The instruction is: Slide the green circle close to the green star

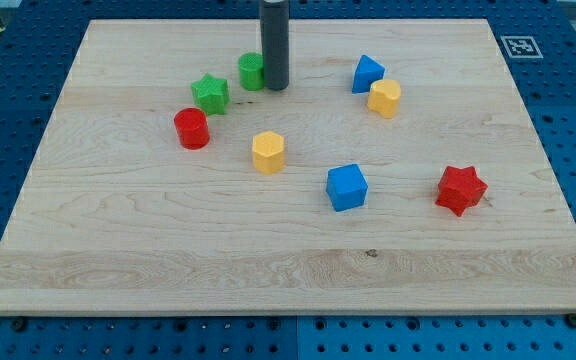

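Observation:
The green circle [252,71] sits near the view's top, left of centre. My tip [276,86] is touching its right side, and the rod hides part of it. The green star [210,94] lies just to the lower left of the green circle, with a small gap between them.
A red cylinder [192,129] sits below the green star. A yellow hexagon [268,152] lies near the middle. A blue block [367,73] and a yellow block [385,98] are at upper right. A blue cube [347,187] and a red star [461,190] lie lower right.

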You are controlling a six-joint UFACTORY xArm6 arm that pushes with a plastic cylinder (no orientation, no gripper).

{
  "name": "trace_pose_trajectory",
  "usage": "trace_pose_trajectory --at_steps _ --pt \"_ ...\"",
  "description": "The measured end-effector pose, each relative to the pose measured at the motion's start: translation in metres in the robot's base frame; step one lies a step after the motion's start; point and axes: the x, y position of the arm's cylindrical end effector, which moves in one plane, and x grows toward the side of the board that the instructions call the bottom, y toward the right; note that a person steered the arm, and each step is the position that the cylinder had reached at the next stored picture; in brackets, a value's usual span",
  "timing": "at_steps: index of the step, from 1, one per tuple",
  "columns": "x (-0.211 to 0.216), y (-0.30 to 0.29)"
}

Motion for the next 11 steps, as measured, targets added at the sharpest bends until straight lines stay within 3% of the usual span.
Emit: trace_pose_trajectory --at_steps 2,11 --pt "-0.028 0.013" --pt "-0.011 -0.019"
